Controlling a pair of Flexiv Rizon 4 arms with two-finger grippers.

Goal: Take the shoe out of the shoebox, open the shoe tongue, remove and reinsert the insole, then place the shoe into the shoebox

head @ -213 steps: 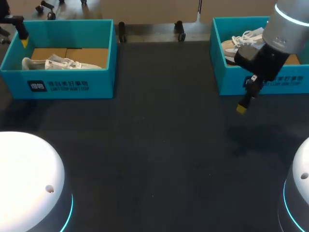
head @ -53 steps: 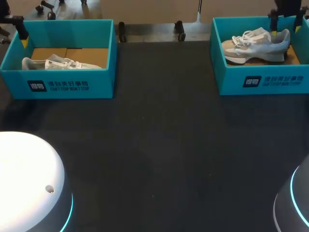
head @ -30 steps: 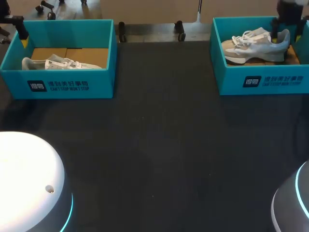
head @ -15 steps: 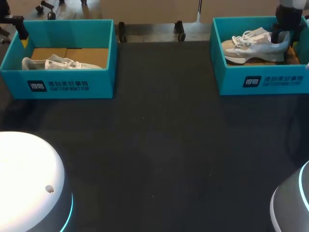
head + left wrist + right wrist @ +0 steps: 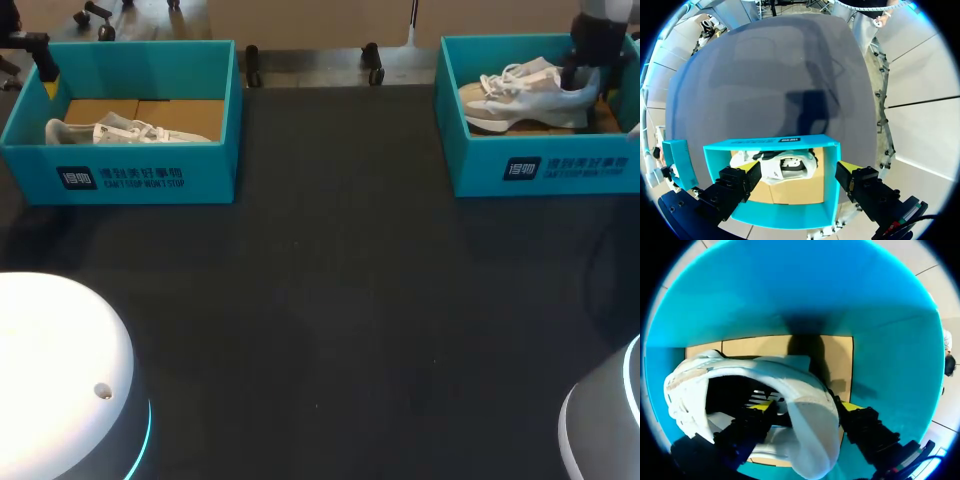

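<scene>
shoe (image 5: 525,92): white, sitting in the shoebox (image 5: 540,165) at the table's (image 5: 330,300) 1 o'clock, toe toward 9 o'clock, heel toward 3.
right gripper (image 5: 807,410): low in that box, fingers spread and straddling the heel, one inside the opening, one outside. No clamp on it!
left gripper (image 5: 797,170): wide apart, holding nothing, hovering over the second shoebox (image 5: 130,175) at 10 o'clock.
second shoe (image 5: 120,131): white, resting inside that box.

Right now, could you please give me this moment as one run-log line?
right gripper: open, straddling shoe heel in right shoebox | left gripper: open over left shoebox | stage: shoe not yet lifted
</scene>
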